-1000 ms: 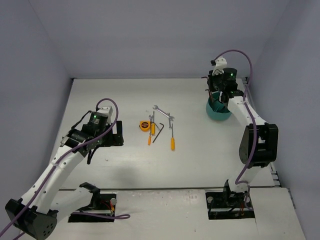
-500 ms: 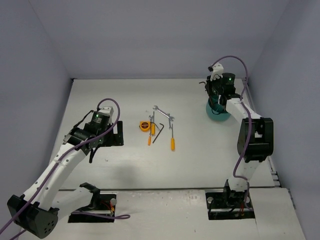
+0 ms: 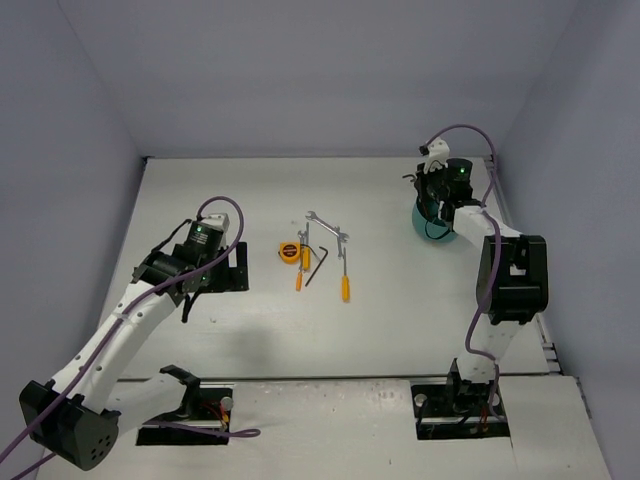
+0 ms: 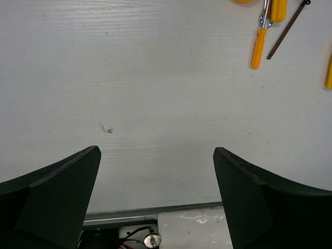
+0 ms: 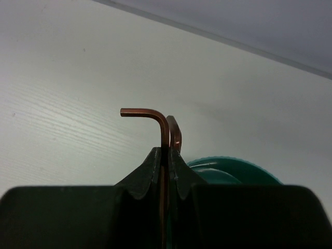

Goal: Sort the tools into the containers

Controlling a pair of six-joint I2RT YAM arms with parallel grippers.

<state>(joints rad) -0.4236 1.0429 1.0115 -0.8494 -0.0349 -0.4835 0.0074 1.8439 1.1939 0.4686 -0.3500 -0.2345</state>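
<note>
The right end effector (image 5: 166,155) is pinched together on the long shank of a thin, reddish-brown L-shaped hex key (image 5: 155,115). What looks like a second key sits right behind it. The short bent leg sticks up and to the left above the fingertips. The teal cup (image 5: 233,168) sits just beyond and below, at the far right of the white table (image 3: 400,300).

The left end effector (image 4: 157,174) hovers over bare table with its fingers spread wide, holding nothing. The remaining tools lie near it at mid-table: orange-handled screwdrivers (image 3: 345,287), silver wrenches (image 3: 326,225), a dark hex key (image 3: 318,263) and a round tape measure (image 3: 288,250).

The held key is probably light, stiff and smooth, so it could swivel in a pinch. A hold on the shank near the bend seems best. The screwdrivers likely grip best by their thicker handles.
</note>
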